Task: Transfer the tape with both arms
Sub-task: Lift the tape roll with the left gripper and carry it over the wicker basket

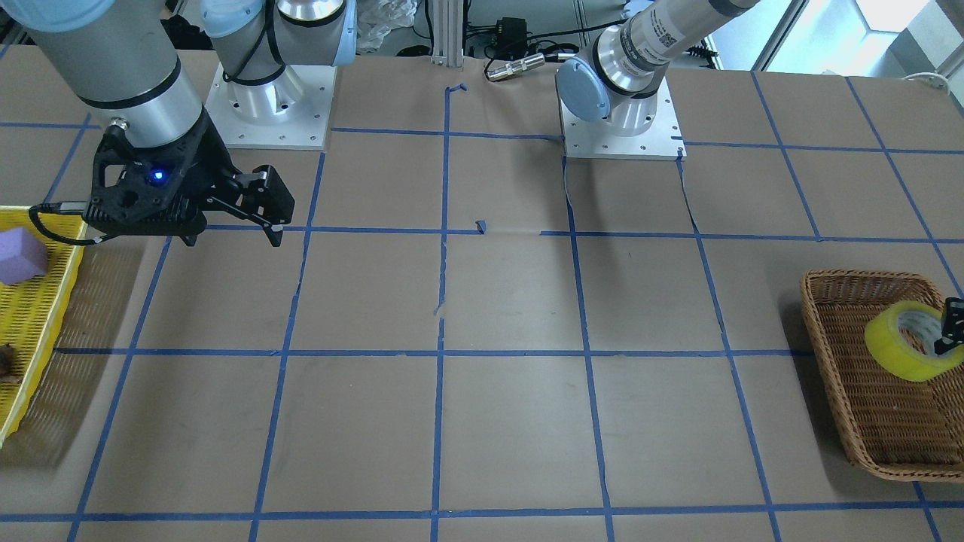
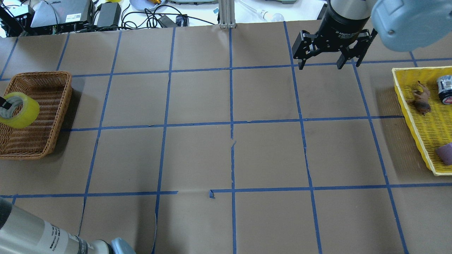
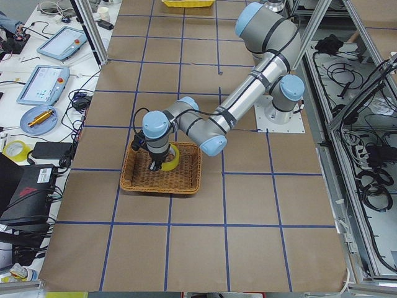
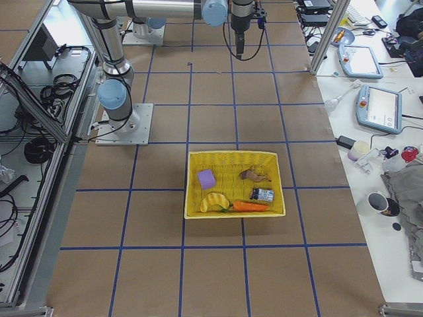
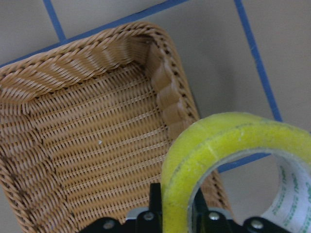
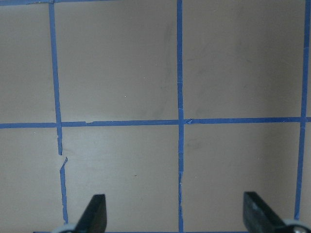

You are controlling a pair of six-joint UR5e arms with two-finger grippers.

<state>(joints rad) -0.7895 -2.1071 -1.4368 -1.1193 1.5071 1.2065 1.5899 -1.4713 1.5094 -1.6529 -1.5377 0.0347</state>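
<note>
The yellow tape roll (image 1: 900,339) with a white core is pinched by its wall in my left gripper (image 1: 950,325), held on edge over the wicker basket (image 1: 866,406). In the left wrist view the fingers (image 5: 154,204) clamp the roll (image 5: 218,141) above the basket floor (image 5: 73,145). The overhead view shows the tape (image 2: 24,113) at the far left over the basket (image 2: 42,141). My right gripper (image 2: 325,66) is open and empty, hanging above the table near the yellow tray; it also shows in the front view (image 1: 232,239) and in its own wrist view (image 6: 177,216).
A yellow mesh tray (image 2: 416,123) at the robot's right holds a purple block (image 2: 445,154), a can (image 2: 445,88) and a brown toy animal (image 2: 422,100). Blue tape grid lines cross the brown table. Cables and devices lie beyond the far edge.
</note>
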